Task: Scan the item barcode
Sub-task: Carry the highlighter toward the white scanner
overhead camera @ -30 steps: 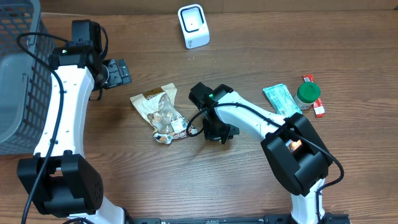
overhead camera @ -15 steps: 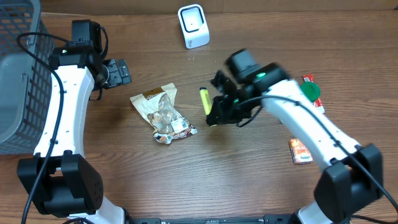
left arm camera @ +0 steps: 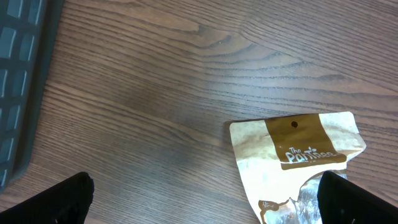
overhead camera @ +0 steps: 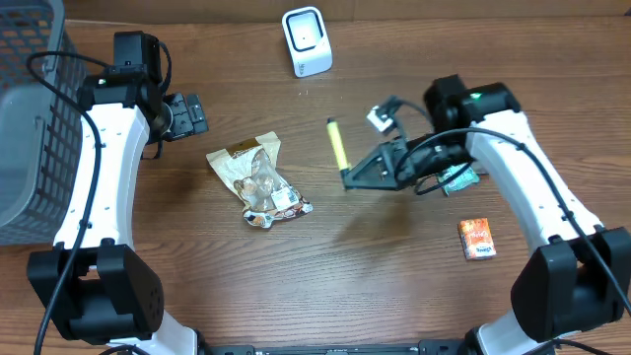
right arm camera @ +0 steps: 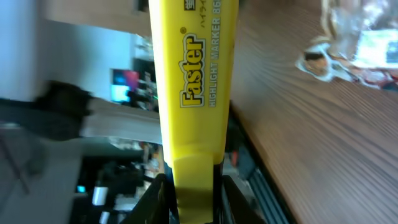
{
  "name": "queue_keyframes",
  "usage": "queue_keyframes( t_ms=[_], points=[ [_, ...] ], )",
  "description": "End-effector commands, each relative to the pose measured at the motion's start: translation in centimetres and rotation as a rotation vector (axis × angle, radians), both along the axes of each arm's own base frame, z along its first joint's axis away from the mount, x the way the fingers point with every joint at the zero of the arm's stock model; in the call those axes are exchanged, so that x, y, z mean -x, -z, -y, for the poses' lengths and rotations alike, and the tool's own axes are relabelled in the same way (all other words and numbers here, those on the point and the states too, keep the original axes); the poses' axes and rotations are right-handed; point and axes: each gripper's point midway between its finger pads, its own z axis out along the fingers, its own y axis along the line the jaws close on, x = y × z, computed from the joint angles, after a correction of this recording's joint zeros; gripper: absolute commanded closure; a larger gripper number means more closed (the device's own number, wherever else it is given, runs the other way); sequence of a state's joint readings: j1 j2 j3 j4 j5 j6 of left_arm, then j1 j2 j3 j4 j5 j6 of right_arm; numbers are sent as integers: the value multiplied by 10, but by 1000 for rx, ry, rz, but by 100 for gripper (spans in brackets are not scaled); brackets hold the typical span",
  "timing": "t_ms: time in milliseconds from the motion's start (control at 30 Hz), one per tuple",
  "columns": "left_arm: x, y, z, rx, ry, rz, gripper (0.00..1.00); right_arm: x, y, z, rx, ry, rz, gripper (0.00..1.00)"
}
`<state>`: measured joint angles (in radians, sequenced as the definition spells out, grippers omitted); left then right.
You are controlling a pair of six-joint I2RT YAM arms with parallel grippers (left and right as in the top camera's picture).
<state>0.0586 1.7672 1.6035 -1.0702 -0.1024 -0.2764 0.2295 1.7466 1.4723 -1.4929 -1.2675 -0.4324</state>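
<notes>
Right gripper (overhead camera: 347,178) clamped on yellow highlighter (overhead camera: 337,145).
Left gripper (overhead camera: 189,114) rests jaws apart, far-left of the snack pouch (overhead camera: 258,182).

Table: brown wood-grain top (overhead camera: 197,296) that fills nearly all of the overhead view, with the grain running left to right in darker streaks and lighter bands
Far edge: a narrow pale tan strip (overhead camera: 473,6) lies beyond the table along the top of the overhead view; what it is cannot be told
Room past the table: only a blur in the right wrist view, with a white panel (right arm camera: 74,25), a small blue-lit screen (right arm camera: 127,81) and dark clutter (right arm camera: 74,193) below
Light: soft and even, with faint diffuse shadows and a mild sheen on the wood
</notes>
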Motion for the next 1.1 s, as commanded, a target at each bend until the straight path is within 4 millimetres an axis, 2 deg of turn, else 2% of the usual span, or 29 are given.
queue_keyframes(
  t_ms=[0, 167, 900, 1067],
  points=[
    [-3, -11, 2, -13, 27, 28, 0, -9, -35, 13, -200, 46, 136, 96],
    [-3, -11, 2, -13, 27, 28, 0, -6, -36, 24, -194, 66, 142, 96],
    [-3, -11, 2, -13, 27, 28, 0, -6, -36, 24, -194, 66, 145, 96],
    [-3, -11, 2, -13, 27, 28, 0, -7, -26, 25, -152, 44, 185, 95]
  ],
)
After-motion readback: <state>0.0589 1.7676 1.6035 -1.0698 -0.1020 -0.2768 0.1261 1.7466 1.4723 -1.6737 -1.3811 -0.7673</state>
